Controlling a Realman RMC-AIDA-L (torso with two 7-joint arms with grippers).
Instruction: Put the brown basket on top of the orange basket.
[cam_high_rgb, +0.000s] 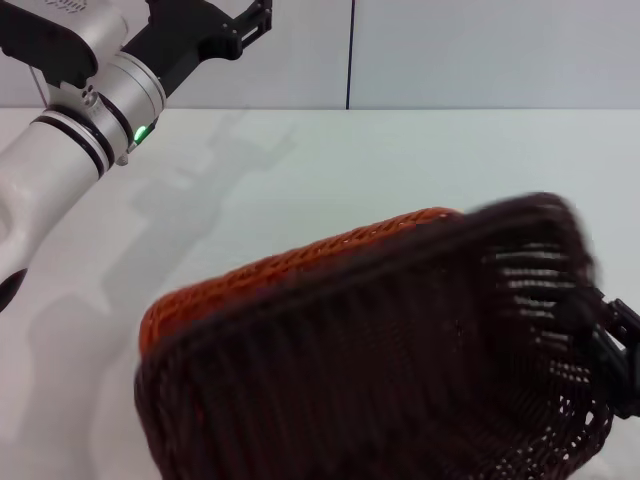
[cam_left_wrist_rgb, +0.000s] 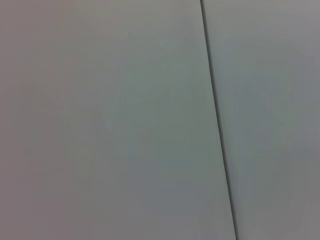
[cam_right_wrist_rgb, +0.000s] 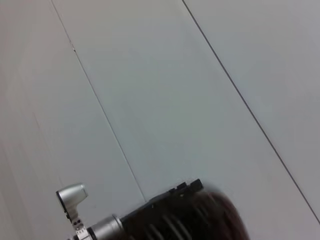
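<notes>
Nearest my head camera, brown basket (cam_high_rgb: 400, 370) tilted, held up over orange basket (cam_high_rgb: 290, 265) on white table (cam_high_rgb: 350, 170); right gripper (cam_high_rgb: 612, 345) at its right end, grip hidden, I cannot tell; left gripper (cam_high_rgb: 250, 22) raised far left, fingers apart, empty

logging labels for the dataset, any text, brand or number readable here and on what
None can be read in any view.
Brown basket: plain weave, no label.
Orange basket: plain weave, no label.
Left arm: only a green light, no writing.
Wall: bare panels.
</notes>
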